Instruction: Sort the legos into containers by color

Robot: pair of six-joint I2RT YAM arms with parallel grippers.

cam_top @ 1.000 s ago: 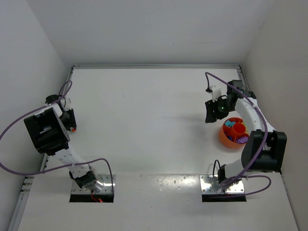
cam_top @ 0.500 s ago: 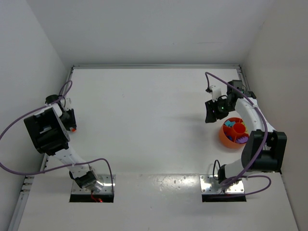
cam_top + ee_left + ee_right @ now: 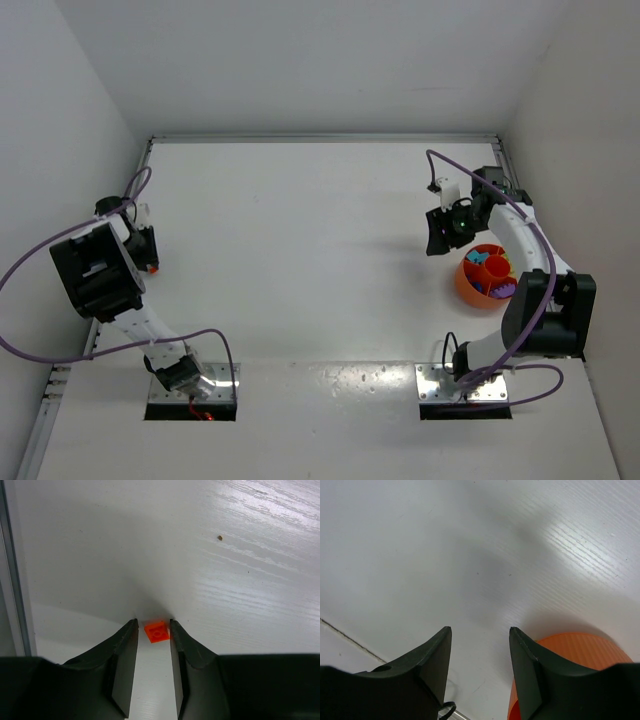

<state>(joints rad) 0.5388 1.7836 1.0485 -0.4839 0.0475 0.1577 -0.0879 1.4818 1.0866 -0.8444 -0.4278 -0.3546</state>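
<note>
A small orange lego (image 3: pixel 157 631) lies flat on the white table between the tips of my left gripper (image 3: pixel 153 622). The jaws stand narrowly apart around it, with a small gap at the left finger. In the top view this gripper (image 3: pixel 150 256) is at the table's far left edge, with the orange lego (image 3: pixel 155 267) just showing. The round orange bowl (image 3: pixel 463 282) sits at the right and holds teal, blue, purple and yellow-green bricks. My right gripper (image 3: pixel 437 232) is open and empty, just left of and beyond the bowl. Part of the bowl's wall (image 3: pixel 572 652) shows in the right wrist view beside the gripper (image 3: pixel 480 629).
A metal rail (image 3: pixel 12 580) runs along the table's left edge, close to my left gripper. White walls enclose the table on the left, back and right. A purple cable (image 3: pixel 470 175) arcs over the right arm.
</note>
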